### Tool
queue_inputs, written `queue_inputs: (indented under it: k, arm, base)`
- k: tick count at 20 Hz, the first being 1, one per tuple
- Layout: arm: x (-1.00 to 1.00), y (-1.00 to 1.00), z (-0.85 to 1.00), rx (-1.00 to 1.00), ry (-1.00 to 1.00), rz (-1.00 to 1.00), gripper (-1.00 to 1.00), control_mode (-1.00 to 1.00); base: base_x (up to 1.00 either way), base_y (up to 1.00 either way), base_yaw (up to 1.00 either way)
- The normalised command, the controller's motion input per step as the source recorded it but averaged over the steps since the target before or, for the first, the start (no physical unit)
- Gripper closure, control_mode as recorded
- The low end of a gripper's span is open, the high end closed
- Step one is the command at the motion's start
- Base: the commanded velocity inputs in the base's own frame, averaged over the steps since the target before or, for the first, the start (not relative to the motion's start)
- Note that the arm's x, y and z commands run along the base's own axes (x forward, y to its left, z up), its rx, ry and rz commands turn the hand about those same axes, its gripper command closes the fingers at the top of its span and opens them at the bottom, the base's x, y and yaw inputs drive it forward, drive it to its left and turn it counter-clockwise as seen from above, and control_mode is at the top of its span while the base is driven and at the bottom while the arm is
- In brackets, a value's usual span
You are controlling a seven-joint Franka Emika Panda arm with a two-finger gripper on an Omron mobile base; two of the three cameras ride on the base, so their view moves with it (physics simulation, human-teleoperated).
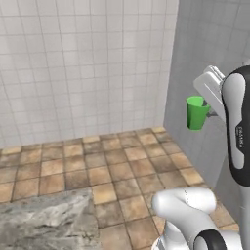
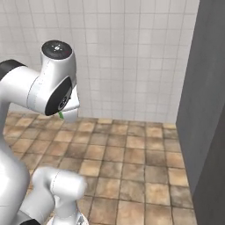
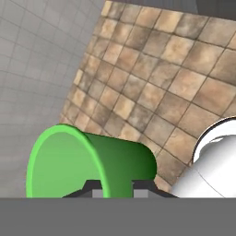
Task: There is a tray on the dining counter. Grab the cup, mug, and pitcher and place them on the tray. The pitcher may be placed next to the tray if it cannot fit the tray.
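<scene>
My gripper (image 1: pixel 205 113) is shut on the cup (image 1: pixel 197 112), a plain green tumbler that narrows toward its base, and holds it upright in the air high above the floor. In the hand view the cup (image 3: pixel 92 161) lies across the bottom with its open mouth to the left. My gripper (image 3: pixel 117 188) clamps it, one dark fingertip on each side of its wall. A sliver of the cup (image 2: pixel 60 115) peeks out under the arm in the right base view. The tray, the mug and the pitcher are out of view.
A corner of a mottled grey stone counter top (image 1: pixel 44 219) sits at the lower left. Brown tiled floor (image 1: pixel 112 171) spreads below, with a white tiled wall (image 1: pixel 83 68) behind it. A tall dark grey panel (image 2: pixel 206 110) stands on the right.
</scene>
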Motion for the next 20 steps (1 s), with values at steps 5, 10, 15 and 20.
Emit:
queue_inputs:
  k: [5,10,15,20]
  arm:
    - [0.00,0.00,0.00,0.00,0.00,0.00,1.00,1.00]
    - [0.00,0.00,0.00,0.00,0.00,0.00,1.00,1.00]
    - [0.00,0.00,0.00,0.00,0.00,0.00,1.00,1.00]
    - [0.00,0.00,0.00,0.00,0.00,0.00,1.00,1.00]
  base:
    - [1.00,-0.19,0.00]
    - [1.00,-0.17,0.00]
    - [1.00,-0.01,0.01]
    - [1.00,0.08,0.27]
